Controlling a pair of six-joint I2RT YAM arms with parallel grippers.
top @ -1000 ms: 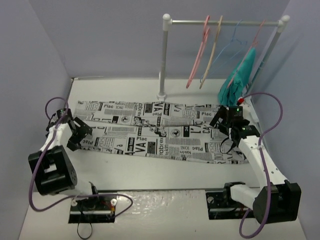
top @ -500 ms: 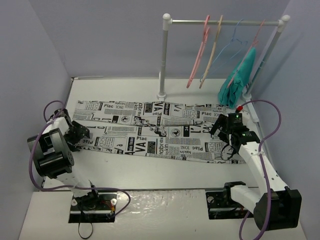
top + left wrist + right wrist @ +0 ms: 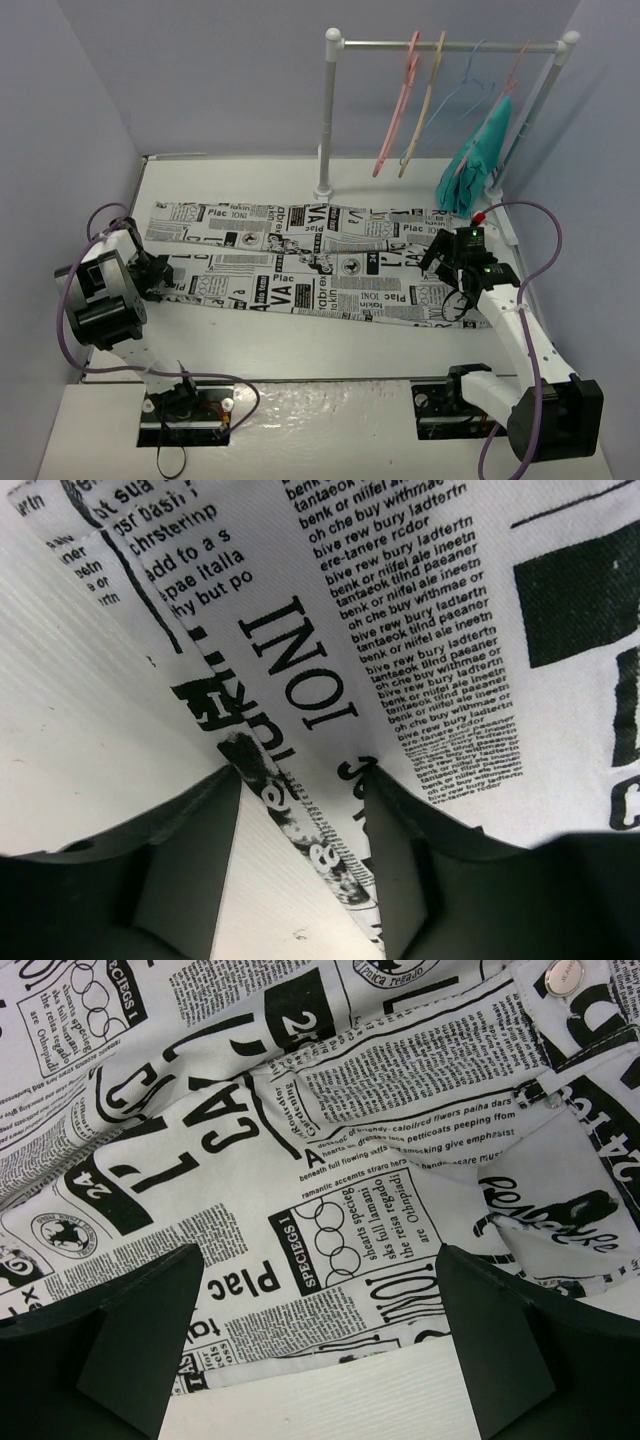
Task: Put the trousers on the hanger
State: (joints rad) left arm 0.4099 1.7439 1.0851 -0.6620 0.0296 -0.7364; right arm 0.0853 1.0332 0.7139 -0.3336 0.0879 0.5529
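Trousers (image 3: 310, 265) lay spread flat on the bench (image 3: 300, 340), just in front of the rack (image 3: 327, 120). Pink hanger (image 3: 397, 105) hung on the rack's rail. Left claw (image 3: 300, 780) sat at the leg end, well left of the rack, its fingers (image 3: 190, 860) astride a hem edge; could not tell whether it was clamped. Right claw (image 3: 318, 1252) hung released, jaws wide, over the waist end near the rack's right post.

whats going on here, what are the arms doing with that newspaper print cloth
Two robot arms are working on the trousers, which lie spread flat on the table. The left gripper has its jaws either side of a leg hem, with a gap showing, not clamped. The right gripper is wide open over the waist end. The pink hanger hangs on the rail behind, untouched.
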